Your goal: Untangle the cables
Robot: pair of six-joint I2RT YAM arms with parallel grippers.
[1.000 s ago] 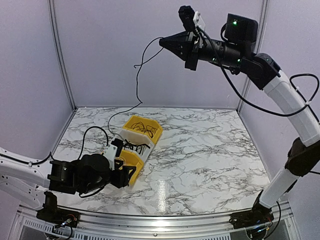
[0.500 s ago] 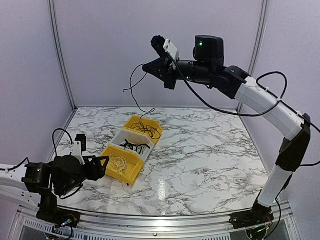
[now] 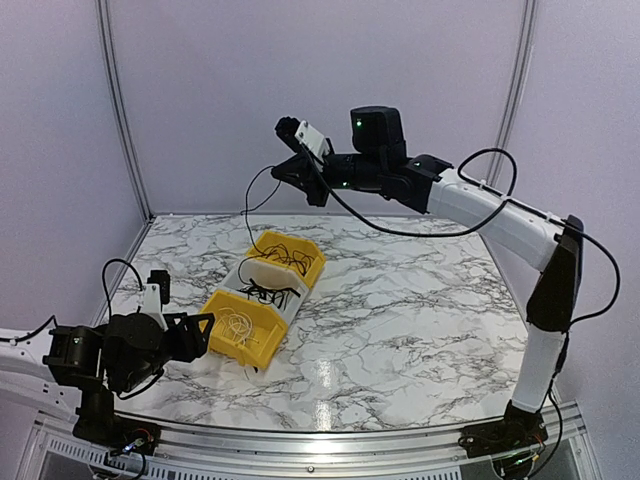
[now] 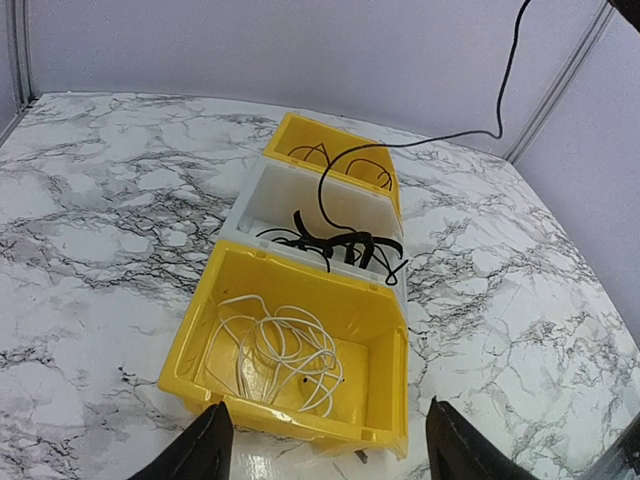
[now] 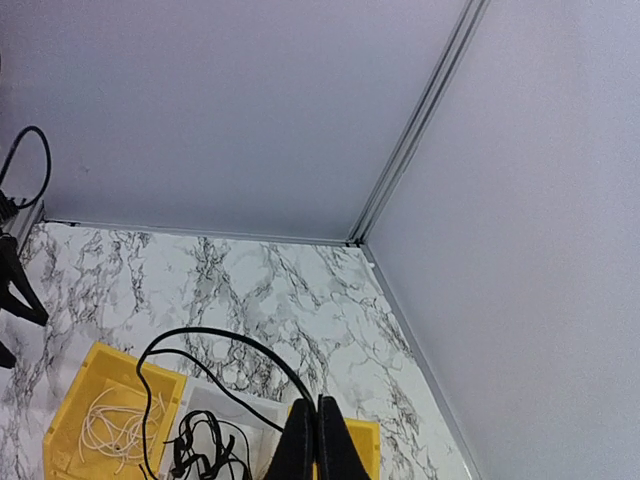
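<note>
Cables (image 4: pixel 335 245): thin cords, sorted across three bins in a row on the marble table (image 3: pixel 420 300).
Middle white bin (image 4: pixel 290 195): holds a loose black tangle of loops.
Near yellow bin (image 4: pixel 200 340): holds a coiled white cable (image 4: pixel 280 350).
Far yellow bin (image 4: pixel 300 130): a few black cords inside.
Hanging cord (image 3: pixel 248 205): black and slack, crossing over the far yellow bin; its lower end appears to join the tangle, but the view is poor.
Right gripper (image 3: pixel 283 172): high above the bins, jaws pinched on the hanging cord.
Left gripper (image 3: pixel 203 333): low, just beside the near yellow bin, jaws wide, nothing between them.
</note>
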